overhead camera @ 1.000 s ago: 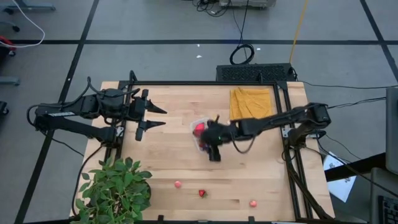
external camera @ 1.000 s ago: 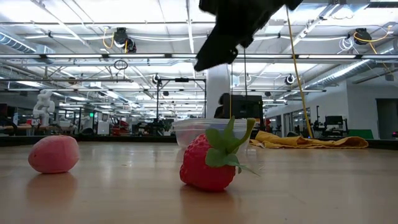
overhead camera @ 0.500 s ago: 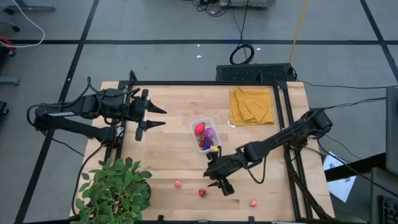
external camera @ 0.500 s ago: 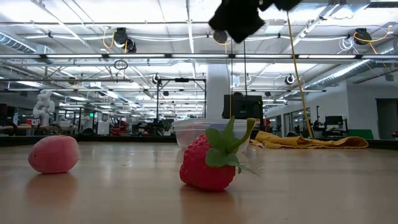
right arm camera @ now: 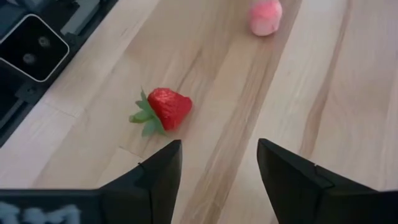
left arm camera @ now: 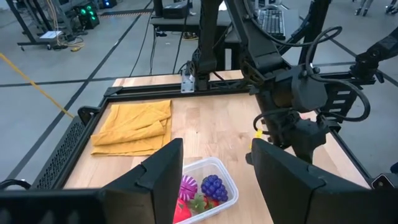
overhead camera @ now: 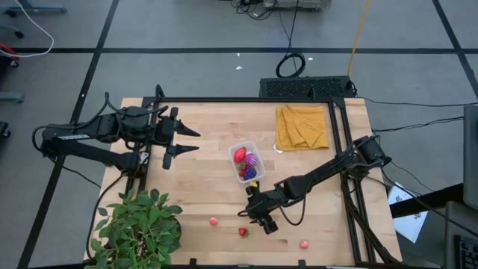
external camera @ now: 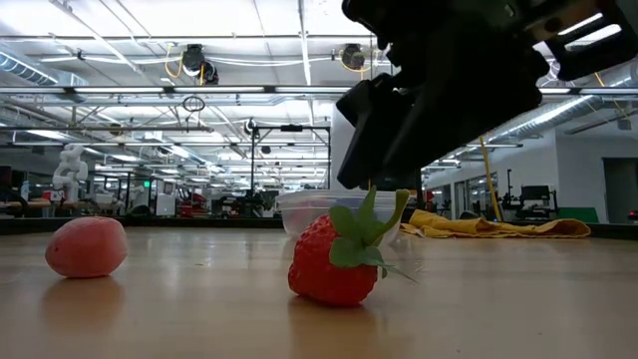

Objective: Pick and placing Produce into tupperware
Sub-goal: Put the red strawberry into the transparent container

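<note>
Hovering low over the strawberry (overhead camera: 242, 232) near the bottom centre of the table (overhead camera: 209, 187), the right gripper (overhead camera: 254, 218) has its fingers spread apart and empty. Just above it sits the tupperware (overhead camera: 247, 160), already holding produce. Over at the left, the left gripper (overhead camera: 184, 140) waits, fingers apart.
</note>
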`<state>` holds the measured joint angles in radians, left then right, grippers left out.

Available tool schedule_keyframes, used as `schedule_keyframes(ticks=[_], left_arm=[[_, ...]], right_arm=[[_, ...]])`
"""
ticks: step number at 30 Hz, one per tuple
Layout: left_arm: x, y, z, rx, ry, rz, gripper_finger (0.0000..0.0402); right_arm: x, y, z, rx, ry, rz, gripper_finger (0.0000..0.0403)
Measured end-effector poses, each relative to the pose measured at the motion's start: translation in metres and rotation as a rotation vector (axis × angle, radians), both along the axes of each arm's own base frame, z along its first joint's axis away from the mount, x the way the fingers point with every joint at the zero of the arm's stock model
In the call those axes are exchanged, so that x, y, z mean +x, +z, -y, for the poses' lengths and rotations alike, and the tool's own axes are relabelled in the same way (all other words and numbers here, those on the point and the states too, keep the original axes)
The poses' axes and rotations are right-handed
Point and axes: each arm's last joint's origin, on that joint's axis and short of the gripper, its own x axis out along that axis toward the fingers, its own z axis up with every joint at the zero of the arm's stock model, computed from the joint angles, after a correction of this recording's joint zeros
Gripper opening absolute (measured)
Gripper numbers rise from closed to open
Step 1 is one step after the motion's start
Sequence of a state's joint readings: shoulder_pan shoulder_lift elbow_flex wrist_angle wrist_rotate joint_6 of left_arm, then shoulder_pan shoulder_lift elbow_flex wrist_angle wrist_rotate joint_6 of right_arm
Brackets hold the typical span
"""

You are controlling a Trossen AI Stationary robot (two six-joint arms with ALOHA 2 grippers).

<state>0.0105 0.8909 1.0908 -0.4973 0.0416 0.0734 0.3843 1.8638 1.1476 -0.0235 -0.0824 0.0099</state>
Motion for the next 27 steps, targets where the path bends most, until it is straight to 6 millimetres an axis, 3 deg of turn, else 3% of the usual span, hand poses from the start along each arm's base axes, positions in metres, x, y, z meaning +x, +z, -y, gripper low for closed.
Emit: schedule_keyframes(ticks=[12,22,27], left_arm=[[0.000,0.000,0.000,-0.001,0.000,0.000,0.0196],[0.000,0.000,0.000,0.000,0.000,0.000,0.0196],[0.000,0.000,0.000,0.000,0.000,0.000,0.0196]], right_arm=[[-0.009,0.000,-0.019,-0.078,0.147,0.043,0.0249],[0.000,-0.020,-0.026,-0.072,0.154,0.059,0.0292],[0.004,-0.020,-0.029,-0.070,0.158,0.071,0.0305]])
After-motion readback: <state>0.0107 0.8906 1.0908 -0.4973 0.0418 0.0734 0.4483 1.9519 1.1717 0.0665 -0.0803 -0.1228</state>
